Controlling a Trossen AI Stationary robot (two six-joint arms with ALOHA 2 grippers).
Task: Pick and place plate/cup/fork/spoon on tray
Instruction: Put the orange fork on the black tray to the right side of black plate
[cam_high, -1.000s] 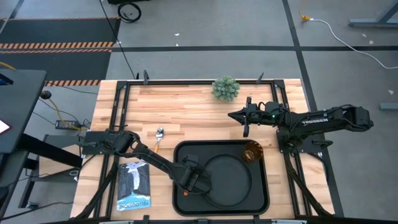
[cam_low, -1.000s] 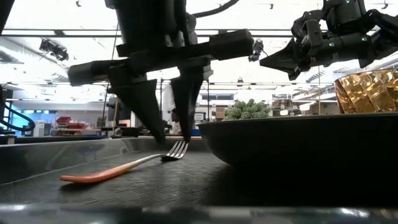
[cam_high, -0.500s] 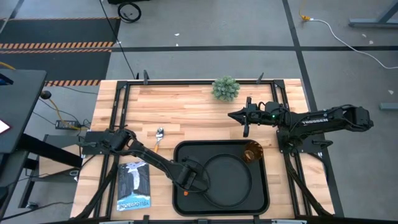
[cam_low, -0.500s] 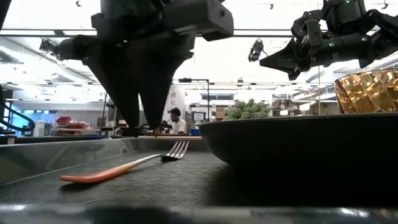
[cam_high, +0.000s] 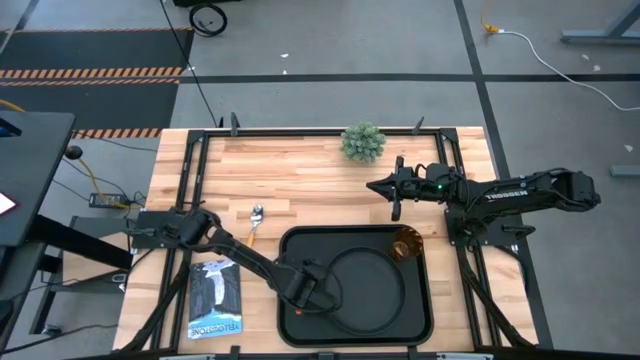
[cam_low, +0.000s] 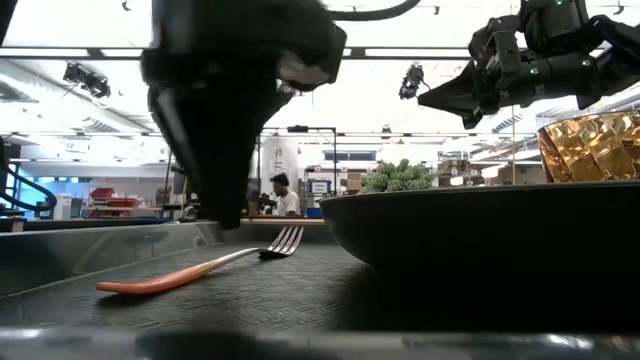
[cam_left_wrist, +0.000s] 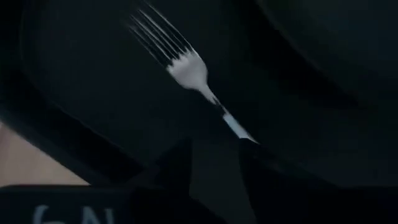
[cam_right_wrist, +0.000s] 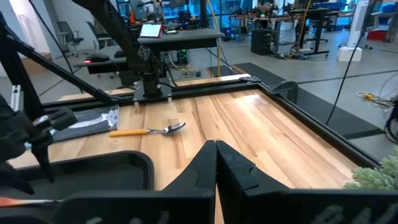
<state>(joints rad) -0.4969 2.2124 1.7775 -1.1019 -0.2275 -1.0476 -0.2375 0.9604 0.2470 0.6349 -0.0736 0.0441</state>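
Observation:
The black tray (cam_high: 420, 320) lies at the table's near middle. On it are the round black plate (cam_high: 385, 290), the amber cup (cam_high: 407, 243) in its far right corner, and the orange-handled fork (cam_high: 300, 308), which lies flat left of the plate (cam_low: 200, 270). My left gripper (cam_high: 308, 288) hangs open just above the fork. In the left wrist view the fork's neck (cam_left_wrist: 214, 102) runs under the tip of its right-hand finger. The spoon (cam_high: 255, 218) lies on the wood, left of the tray's far edge. My right gripper (cam_high: 397, 203) is shut and empty, held high beyond the cup.
A small green plant (cam_high: 362, 142) stands at the table's far edge. A printed booklet (cam_high: 215, 297) lies left of the tray. Bare wood runs between the tray and the plant. A person (cam_low: 283, 195) shows far off in the room.
My left gripper has shifted a little toward the table's left over the tray and turned about its own axis. The fork has stayed flat on the tray where it was. My right arm has kept still.

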